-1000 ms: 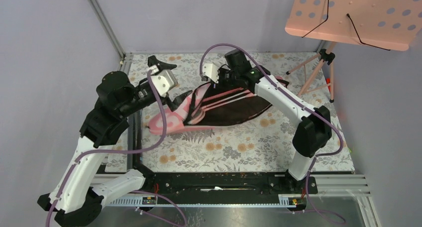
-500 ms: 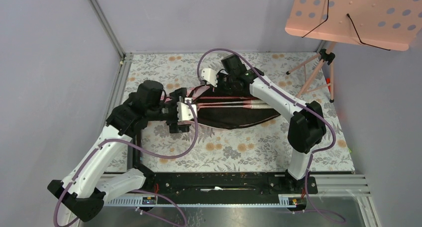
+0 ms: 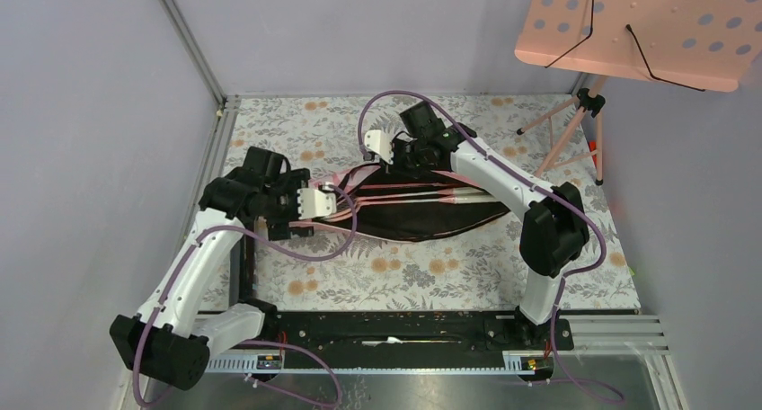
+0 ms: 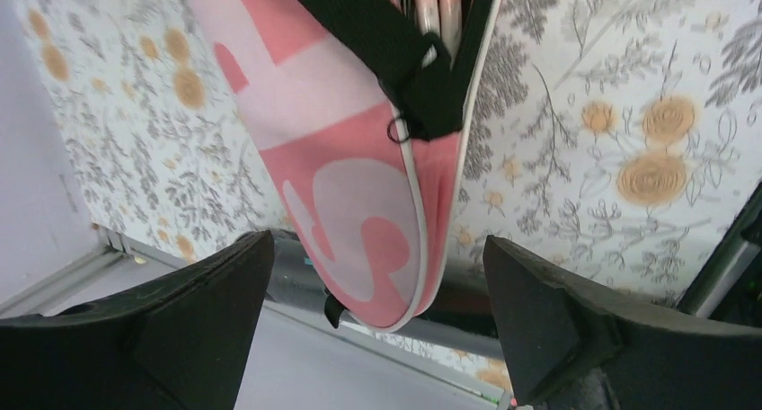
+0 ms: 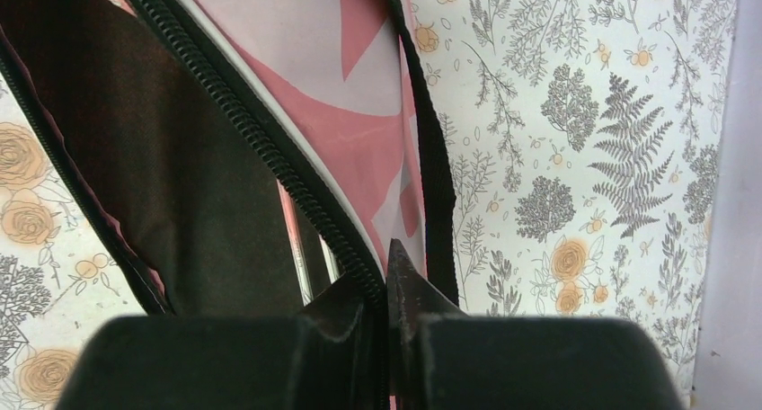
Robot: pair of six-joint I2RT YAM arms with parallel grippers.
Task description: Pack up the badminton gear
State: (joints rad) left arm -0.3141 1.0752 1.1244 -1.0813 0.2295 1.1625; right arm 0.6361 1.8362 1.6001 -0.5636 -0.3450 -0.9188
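The pink racket bag [image 3: 422, 214] lies open across the middle of the flowered table, its black lining showing. Thin pink racket shafts [image 3: 431, 192] rest inside it. My right gripper [image 3: 395, 149] is shut on the bag's zippered rim [image 5: 270, 149] at the far side, with the shafts [image 5: 292, 239] just left of the jaws [image 5: 385, 284]. My left gripper [image 3: 305, 205] hangs open over the bag's left end. In the left wrist view that rounded pink end [image 4: 350, 158] lies between the wide-apart fingers [image 4: 180, 329], untouched, with a black strap [image 4: 377, 32] across it.
A pink perforated music stand [image 3: 647, 28] on tripod legs [image 3: 575, 131] stands at the back right corner. A metal rail [image 3: 225, 140] borders the table's left edge, close to the bag's end. Grey walls enclose the back and sides.
My left arm swung down from the back left to the bag's left end, staying open. The raised bag flap came down and the bag now lies flatter. The right gripper kept its hold.
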